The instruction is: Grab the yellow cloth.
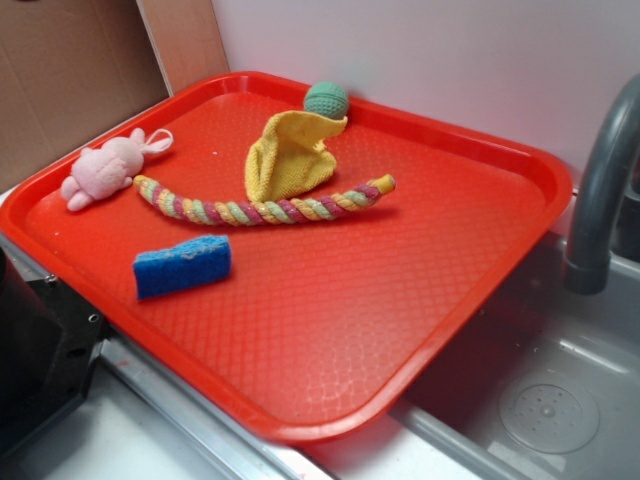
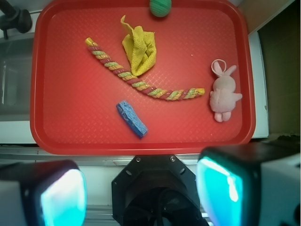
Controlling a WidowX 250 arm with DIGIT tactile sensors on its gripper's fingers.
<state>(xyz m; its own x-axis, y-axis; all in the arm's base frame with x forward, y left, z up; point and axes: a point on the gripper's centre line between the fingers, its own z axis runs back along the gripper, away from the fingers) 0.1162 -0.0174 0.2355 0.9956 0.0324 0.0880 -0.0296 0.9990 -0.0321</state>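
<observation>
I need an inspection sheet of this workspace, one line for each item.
Surface: red tray, partly over a sink.
Job's things: yellow cloth, crumpled, touching the rope; not held.
Clutter: braided rope, green ball, blue sponge, pink bunny toy.
Hand: hand open, holding nothing, high above the tray's near edge.
Cables: nothing seen.
Surroundings: grey faucet, sink, white wall.

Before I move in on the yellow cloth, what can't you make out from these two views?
- Green ball: wrist view's top edge cuts it off.
- Yellow cloth: its far side is hidden by its own folds in the exterior view.
- Gripper: fingers blurred, tips out of focus.
</observation>
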